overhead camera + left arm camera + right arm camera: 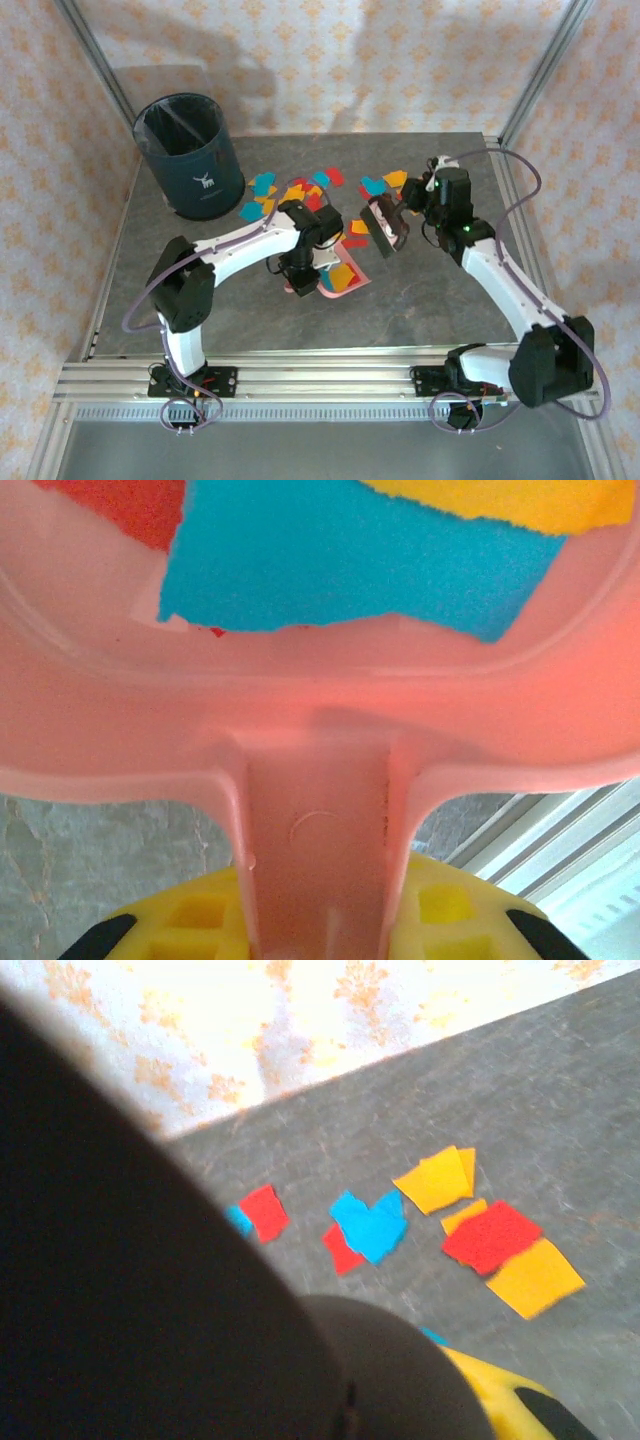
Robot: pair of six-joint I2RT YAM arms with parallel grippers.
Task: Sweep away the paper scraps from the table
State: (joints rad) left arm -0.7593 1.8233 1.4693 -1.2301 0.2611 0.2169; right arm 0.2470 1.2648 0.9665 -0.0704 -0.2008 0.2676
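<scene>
Currently: left claw [320,925] clamped on dustpan [320,710] handle, right claw [408,214] clamped on brush [383,228]; paper scraps [290,190] on worktop [440,310] at 12 o'clock of dustpan. Advice: dustpan lip flat, stroke brush towards 6 o'clock

High rear view overlooks the table [420,310]; close wrist views share its paper scraps [264,186].

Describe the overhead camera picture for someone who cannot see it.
Two robot arms reach over a dark grey table: the left gripper holds a pink dustpan with paper scraps in it, the right gripper a dark brush beside it. More red, yellow and teal scraps lie scattered beyond, near a dark bin at the far left corner.
</scene>
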